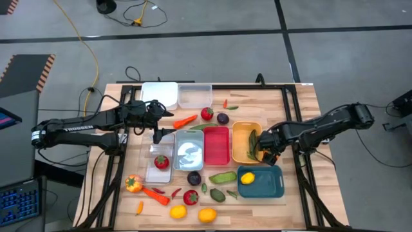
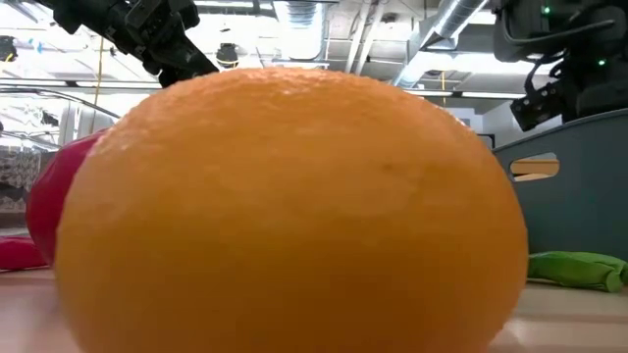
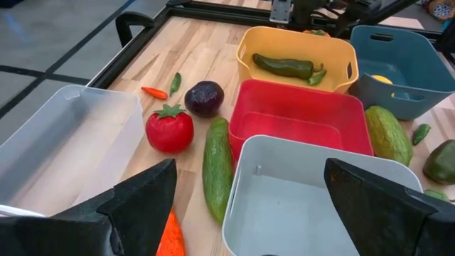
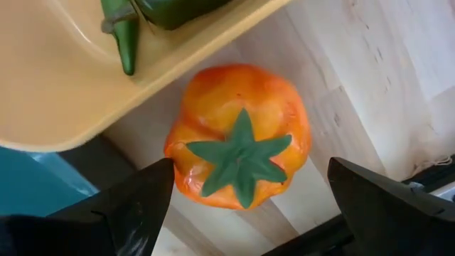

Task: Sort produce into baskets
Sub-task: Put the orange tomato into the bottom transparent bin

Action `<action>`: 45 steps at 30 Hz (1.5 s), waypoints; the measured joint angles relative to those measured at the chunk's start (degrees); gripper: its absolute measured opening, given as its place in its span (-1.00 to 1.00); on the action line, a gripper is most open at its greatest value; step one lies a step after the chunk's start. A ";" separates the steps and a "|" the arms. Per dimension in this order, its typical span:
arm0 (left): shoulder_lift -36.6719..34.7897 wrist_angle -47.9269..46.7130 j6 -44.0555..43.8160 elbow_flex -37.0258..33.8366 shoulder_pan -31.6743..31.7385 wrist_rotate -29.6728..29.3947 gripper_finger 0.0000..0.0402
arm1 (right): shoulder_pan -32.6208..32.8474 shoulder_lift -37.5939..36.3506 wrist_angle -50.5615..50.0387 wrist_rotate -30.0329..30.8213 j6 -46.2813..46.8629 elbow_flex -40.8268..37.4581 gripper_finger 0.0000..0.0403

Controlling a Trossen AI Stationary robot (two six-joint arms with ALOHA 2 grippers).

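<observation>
Orange pepper between spread right tool fingers, yellow basket beside, left tool open

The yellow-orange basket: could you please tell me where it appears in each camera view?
High view: yellow-orange basket sits right of centre, between the red basket and the right gripper.
Low view: not in it; an orange fruit fills the picture.
Left wrist view: far side, behind the red basket.
Right wrist view: upper-left corner, beside an orange toy.
Shared landmark: the green pepper inside it.
</observation>
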 joint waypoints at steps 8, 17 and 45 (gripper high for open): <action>0.00 0.00 0.01 0.00 0.00 -0.02 0.72 | 0.00 -0.04 3.65 0.49 0.02 -2.55 0.99; 0.00 0.00 0.01 0.00 0.00 -0.01 0.72 | 0.02 0.07 4.22 1.31 0.16 -2.73 0.98; -0.02 -0.96 0.02 0.00 0.00 -0.02 0.72 | -0.07 0.07 -0.31 1.68 2.60 0.87 0.66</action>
